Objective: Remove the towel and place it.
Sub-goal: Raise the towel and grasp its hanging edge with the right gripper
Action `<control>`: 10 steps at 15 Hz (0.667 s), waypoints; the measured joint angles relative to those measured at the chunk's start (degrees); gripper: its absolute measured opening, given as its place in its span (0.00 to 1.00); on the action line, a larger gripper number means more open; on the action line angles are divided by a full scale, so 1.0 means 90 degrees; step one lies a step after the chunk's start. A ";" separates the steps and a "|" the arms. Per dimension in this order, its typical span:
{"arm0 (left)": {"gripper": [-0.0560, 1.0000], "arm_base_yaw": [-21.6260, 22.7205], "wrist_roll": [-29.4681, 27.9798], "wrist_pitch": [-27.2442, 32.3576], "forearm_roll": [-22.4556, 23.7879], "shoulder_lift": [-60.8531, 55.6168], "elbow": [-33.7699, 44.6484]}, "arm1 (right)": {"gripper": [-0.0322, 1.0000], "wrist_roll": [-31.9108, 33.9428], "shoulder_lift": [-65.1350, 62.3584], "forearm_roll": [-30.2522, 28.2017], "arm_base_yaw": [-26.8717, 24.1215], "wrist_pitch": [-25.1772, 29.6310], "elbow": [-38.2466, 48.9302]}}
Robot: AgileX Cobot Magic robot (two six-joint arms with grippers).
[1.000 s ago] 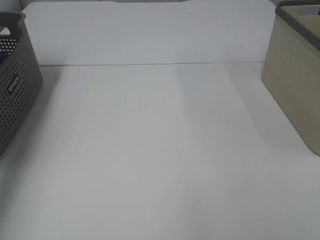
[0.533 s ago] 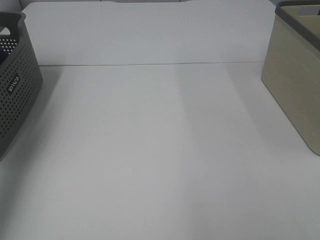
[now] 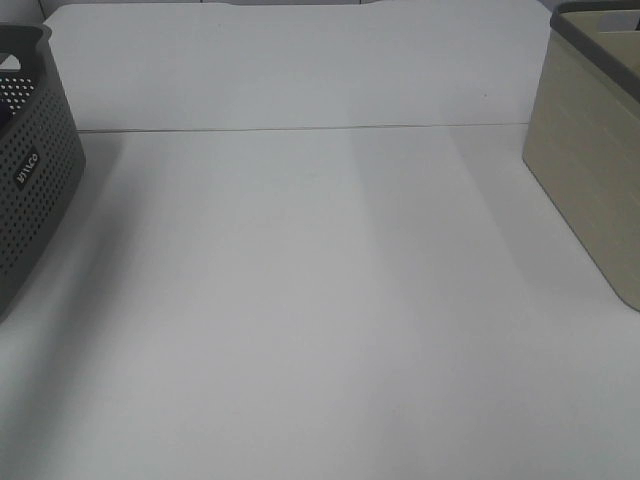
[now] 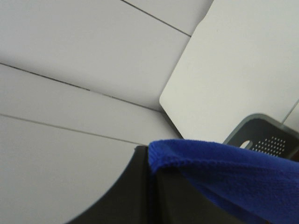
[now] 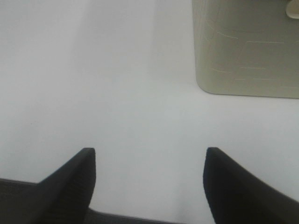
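Note:
The towel (image 4: 224,172) is royal-blue plush cloth and shows only in the left wrist view. One edge of it sits pinched between the dark fingers of my left gripper (image 4: 150,156), and the rest hangs away. The gripper holds it up above the dark grey perforated basket (image 4: 264,135). My right gripper (image 5: 149,172) is open and empty, low over the bare white table (image 5: 117,93), near the beige basket (image 5: 247,46). Neither gripper nor the towel shows in the exterior high view.
The dark grey perforated basket (image 3: 25,170) stands at the table's left edge and the beige basket (image 3: 590,150) at the right edge. The white table (image 3: 320,280) lies between them, with a thin seam (image 3: 300,129) across the back.
In the exterior high view, a sliver of blue at the dark basket's inner edge no longer shows. The basket has shifted very slightly. My left gripper has risen and moved sideways with the towel; my right gripper has not moved.

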 joint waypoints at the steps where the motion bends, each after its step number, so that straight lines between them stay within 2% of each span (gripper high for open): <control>1: 0.05 -0.0267 -0.0057 0.0006 0.0057 0.0134 -0.0172 | 0.67 -0.0032 0.0000 0.0013 0.0000 -0.0140 -0.0057; 4: 0.05 -0.1082 -0.0102 -0.0019 0.0255 0.0541 -0.0618 | 0.67 -0.0083 0.0656 0.0471 0.0000 -0.0955 -0.0140; 6: 0.05 -0.1445 -0.0095 -0.0089 0.0357 0.0713 -0.0745 | 0.67 -0.0414 0.1254 0.0923 0.0000 -0.1566 -0.0140; 7: 0.05 -0.1802 0.0166 -0.0134 0.0477 0.0872 -0.0777 | 0.67 -0.1197 0.2228 0.1776 0.0000 -0.2527 -0.0140; 9: 0.05 -0.2114 0.0675 -0.0134 0.0598 0.0974 -0.0777 | 0.67 -0.2400 0.3317 0.2935 0.0000 -0.3380 -0.0140; 10: 0.05 -0.2190 0.0796 -0.0134 0.0618 0.0993 -0.0777 | 0.67 -0.2788 0.3552 0.3221 0.0000 -0.3533 -0.0140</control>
